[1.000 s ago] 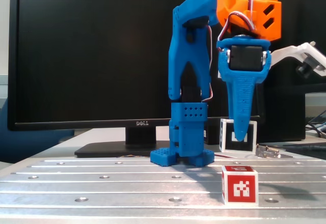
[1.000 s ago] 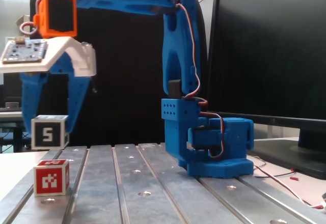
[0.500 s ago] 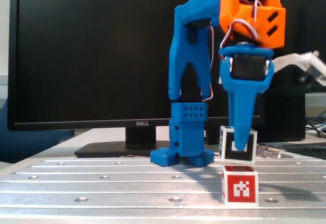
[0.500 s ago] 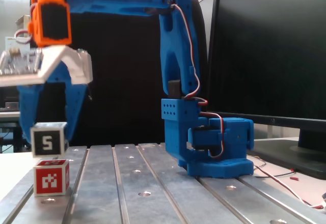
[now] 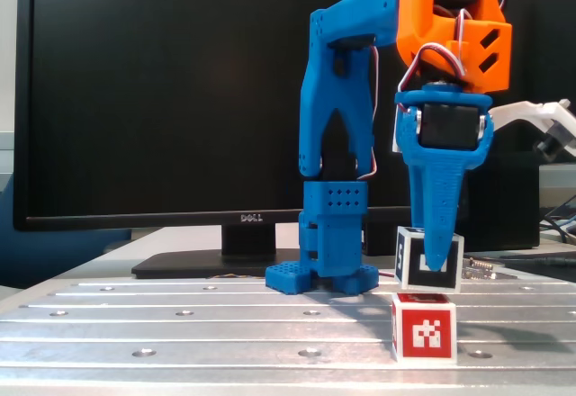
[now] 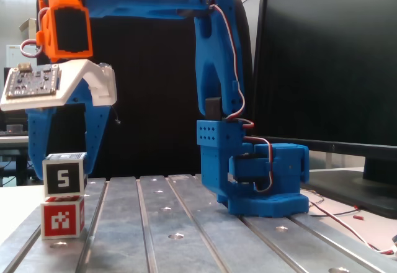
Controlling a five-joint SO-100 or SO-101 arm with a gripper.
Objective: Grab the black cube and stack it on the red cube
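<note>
Your blue arm [image 5: 337,135] is standing tall on its base [image 6: 267,183], bending over at the top, and pointing its orange wrist [image 5: 459,27] straight down; the claw [image 5: 432,252] is hanging at the end of it, right over the two blocks.

In one fixed view the long blue finger [image 5: 438,202] is lying across the front of the black cube [image 5: 416,261]; in the other fixed view the fingers [image 6: 96,136] are coming down on both sides of the black cube [image 6: 64,175], so your claw is looking like it is squeezing that block, though you cannot see the touching spots well.

The black cube is sitting just above the red cube [image 6: 62,218]; in one view the two are looking stacked and touching; in the other, the red cube [image 5: 424,327] is showing a thin gap under the black one, so you cannot tell for sure; the red cube is resting on the metal table [image 5: 180,324], in front of the big dark screen [image 5: 171,99].
</note>
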